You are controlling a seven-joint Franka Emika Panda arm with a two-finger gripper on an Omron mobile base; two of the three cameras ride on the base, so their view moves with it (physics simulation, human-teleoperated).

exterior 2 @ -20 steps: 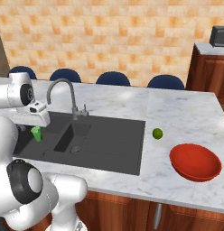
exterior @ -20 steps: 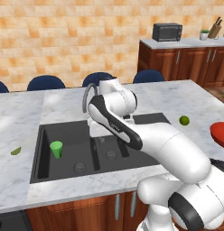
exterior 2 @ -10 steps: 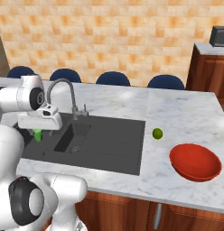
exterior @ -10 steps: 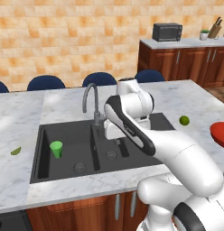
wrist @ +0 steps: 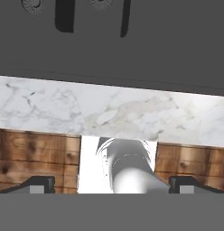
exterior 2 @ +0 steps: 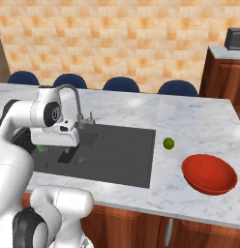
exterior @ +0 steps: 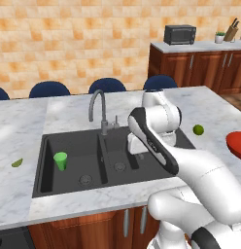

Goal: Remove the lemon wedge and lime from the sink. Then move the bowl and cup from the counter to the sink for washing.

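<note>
My gripper point(exterior: 134, 151) hangs open and empty over the right basin of the dark sink point(exterior: 142, 170), its tips point(wrist: 38, 184) wide apart. In the hand view the gripper point(wrist: 113, 187) looks back over the sink's near wall point(wrist: 132, 54) at the marble counter point(wrist: 109, 113). The green cup point(exterior: 60, 160) stands upright in the left basin, well left of the hand. On the counter left of the sink lies the lemon wedge point(exterior: 16, 163). The lime point(exterior: 198, 129) point(exterior 2: 168, 143) rests on the counter right of the sink, with the red bowl point(exterior 2: 209, 173) point(exterior: 236, 145) nearer the right end.
The curved faucet point(exterior: 96, 108) point(exterior 2: 73, 99) rises behind the sink's divider, close to my arm. Blue chair backs point(exterior: 107, 85) line the far side of the island. A microwave point(exterior: 180, 34) sits on the far counter. Wood cabinet fronts point(wrist: 37, 153) lie below the marble edge.
My arm has swung right, from beside the faucet over the sink's middle to the right basin. The gripper stayed open. The cup, lime and bowl have not moved.
</note>
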